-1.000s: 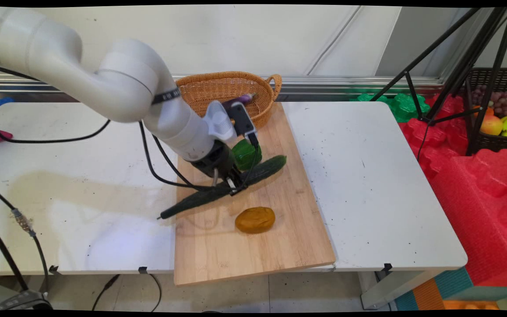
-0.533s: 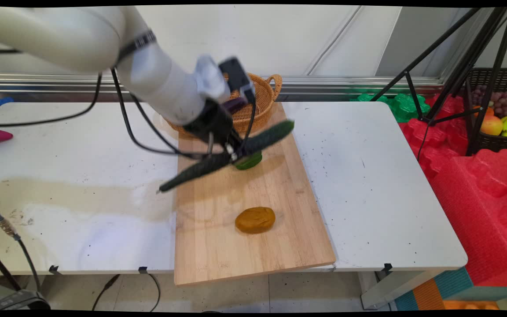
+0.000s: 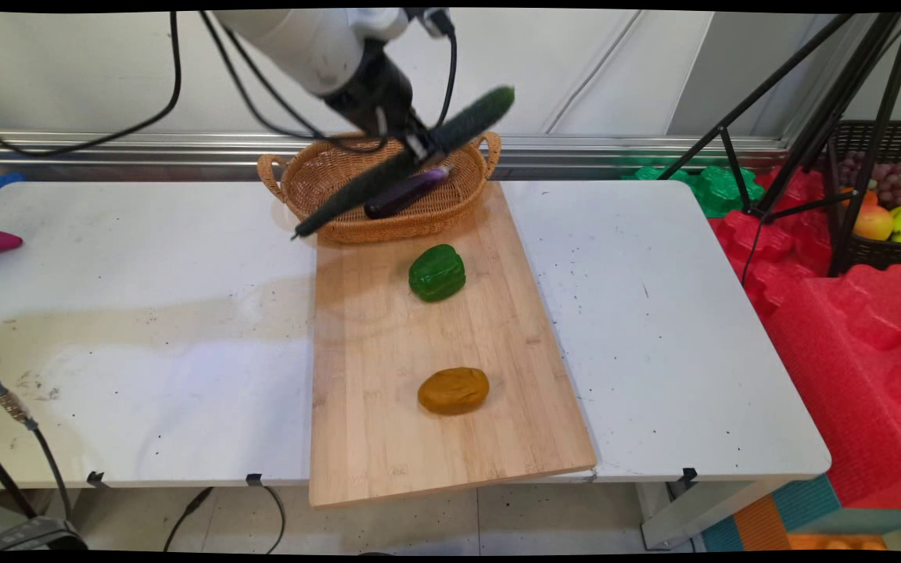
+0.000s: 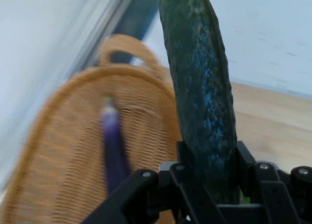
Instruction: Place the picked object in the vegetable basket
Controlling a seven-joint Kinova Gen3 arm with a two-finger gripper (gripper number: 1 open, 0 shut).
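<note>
Overhead, near the top edge of my main view, the black gripper hangs in the air with its fingers clamped on a long dark green cucumber, gripping it around the middle. I see the cucumber tilted, its thick end pointing toward 2 o'clock and its thin stem end toward 8 o'clock, and it is clear of every surface. Directly below it sits a woven wicker basket with a handle at each end, resting at the far end of a wooden cutting board that lies on the white table. Inside the basket lies a purple eggplant, partly crossed by the cucumber in my main view. From the hand camera, I see the cucumber rising from between the two black fingers, which press against its sides, with the basket and the eggplant beyond it toward 9 o'clock. On the board, at 6 o'clock from the basket, rests a green bell pepper, and farther toward 6 o'clock lies a brownish-yellow potato-like lump, well apart from the pepper. At 3 o'clock beyond the table stand black tripod legs, red foam blocks and a dark crate of fruit.
</note>
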